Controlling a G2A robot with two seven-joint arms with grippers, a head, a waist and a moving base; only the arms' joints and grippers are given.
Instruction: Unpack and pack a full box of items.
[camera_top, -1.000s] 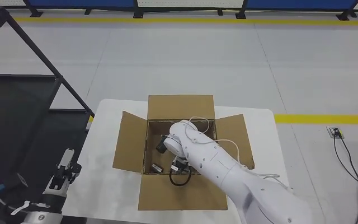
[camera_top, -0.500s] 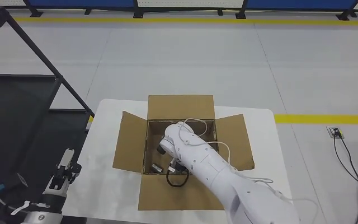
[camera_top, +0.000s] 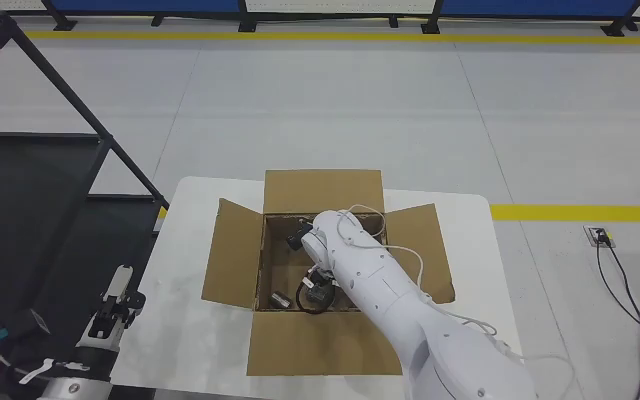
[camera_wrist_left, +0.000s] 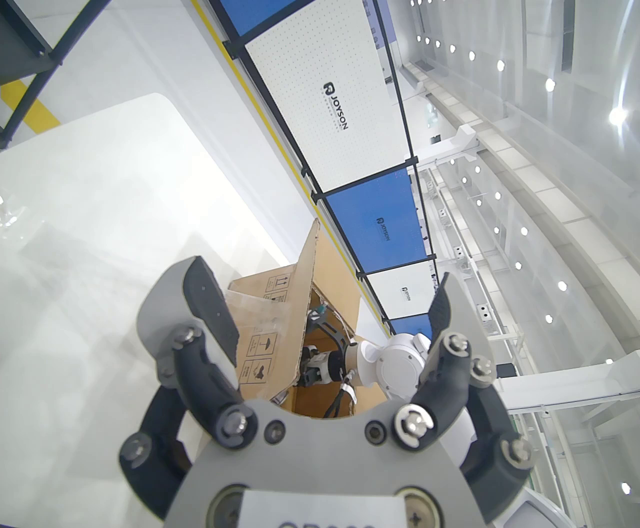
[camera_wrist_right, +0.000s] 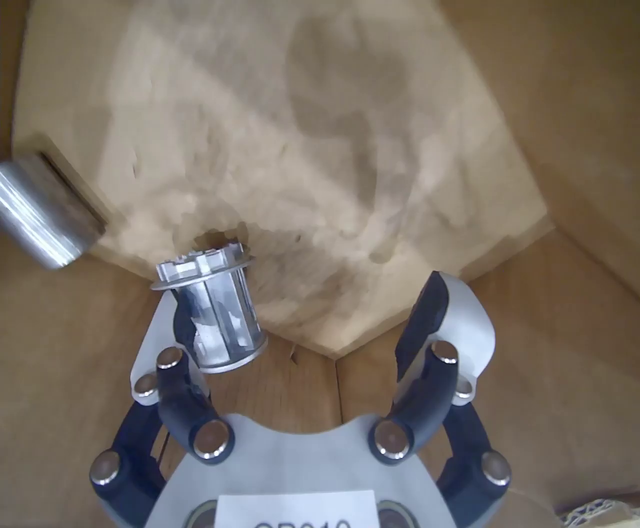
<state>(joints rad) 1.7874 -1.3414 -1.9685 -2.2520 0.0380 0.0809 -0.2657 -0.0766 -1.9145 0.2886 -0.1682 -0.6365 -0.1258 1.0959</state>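
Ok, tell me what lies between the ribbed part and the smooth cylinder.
Only bare box floor separates the ribbed part from the smooth cylinder, per the right wrist view.

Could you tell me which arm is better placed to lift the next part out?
Right, likely: its open claw is inside the box beside the ribbed metal part; the left claw is outside.
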